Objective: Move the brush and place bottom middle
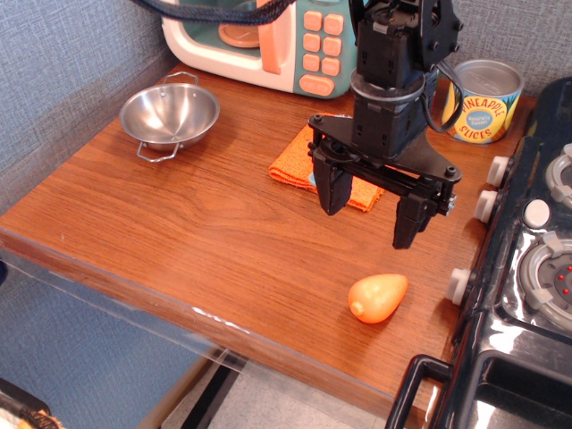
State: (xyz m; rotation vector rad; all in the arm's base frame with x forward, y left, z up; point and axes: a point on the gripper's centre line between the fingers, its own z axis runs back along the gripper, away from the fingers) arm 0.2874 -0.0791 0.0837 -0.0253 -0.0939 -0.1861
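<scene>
I see the gripper [371,210] hanging over the wooden table [179,223] with its two black fingers [332,186] spread wide and nothing between them. I take the orange cloth [295,161] as my landmark. The gripper's fingers stand just in front of the cloth's near edge, one at its front middle, the other off its front right corner.

The brush [314,179] lies on the cloth; only a small teal sliver shows at the cloth's front edge, beside the left finger. The arm hides the rest, so I cannot tell which way its handle points, nor can I make out its bristles.

For room: left and front-left of the cloth the wood is bare right down to the table's near edge. Far left of the cloth sits a steel bowl [170,113]. Behind the cloth stands a toy microwave [268,40], and behind-right of it a pineapple can [483,100]. Right of the cloth the table ends against a toy stove [527,259] with white knobs [487,205]. Front-right of the cloth, near the table's front edge, lies an orange pear-shaped toy [378,297].
</scene>
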